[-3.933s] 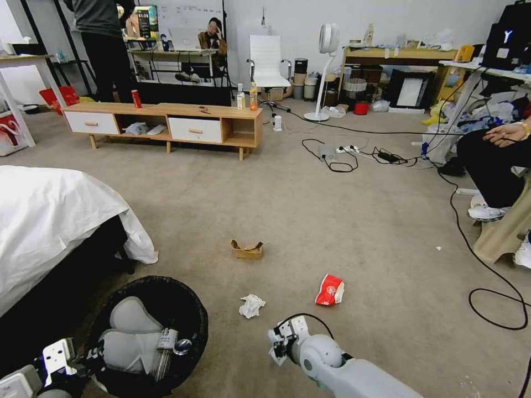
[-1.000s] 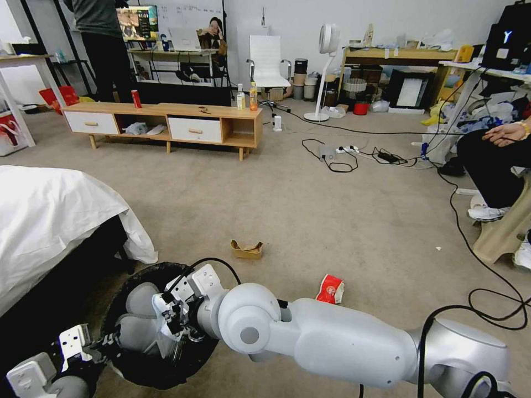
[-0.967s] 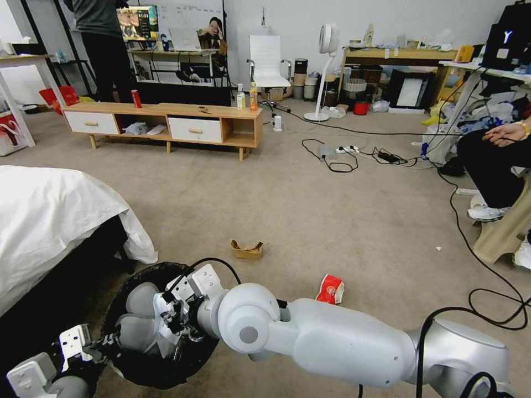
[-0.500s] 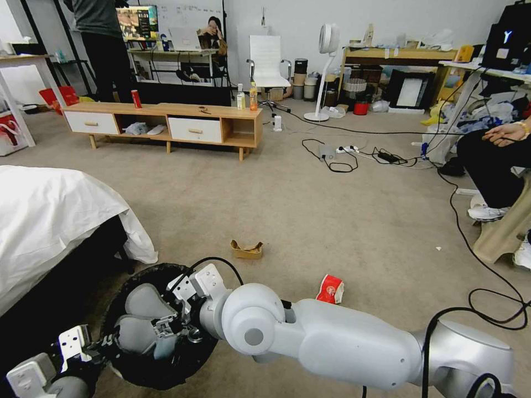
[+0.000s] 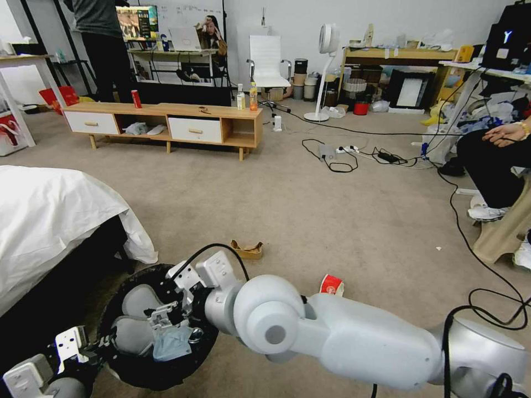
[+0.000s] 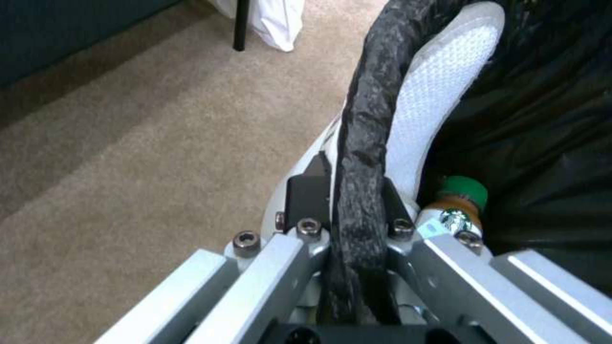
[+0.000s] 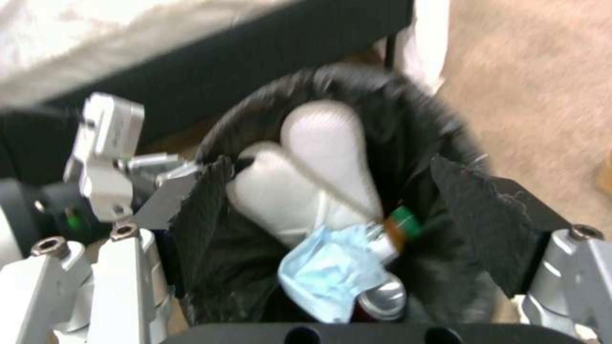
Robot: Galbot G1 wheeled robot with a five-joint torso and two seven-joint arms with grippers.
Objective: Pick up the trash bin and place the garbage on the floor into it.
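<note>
So the left gripper (image 6: 347,210) is clamped down on the rim of the trash bin (image 5: 119,367), black bag rolled over the edge and pinched right between its fingers (image 6: 306,196), with beige floor (image 6: 147,157) on its outer side. In the head view that same gripper (image 5: 97,345) sits at the bin's left edge, close to the dark side of the bed (image 5: 50,221). The right gripper (image 5: 166,315) is hanging right over the bin's mouth, spread wide with nothing in it; from its own wrist camera you can see both black pads (image 7: 494,215) well apart and the bin (image 7: 408,105) contents straight below between them. Down there: a crumpled pale blue tissue-looking thing (image 7: 328,270), two white rounded pieces (image 7: 306,167), a bottle with a green cap (image 7: 401,222) and a silvery can end (image 7: 382,298) just beside the blue wad. Out on the carpet beyond the right gripper, the tan cardboard tray (image 5: 247,250) sits a bit farther out, and the red-white crushed cup (image 5: 332,285) lies off to its right side, peeking over the arm. Both are apart from the bin.
</note>
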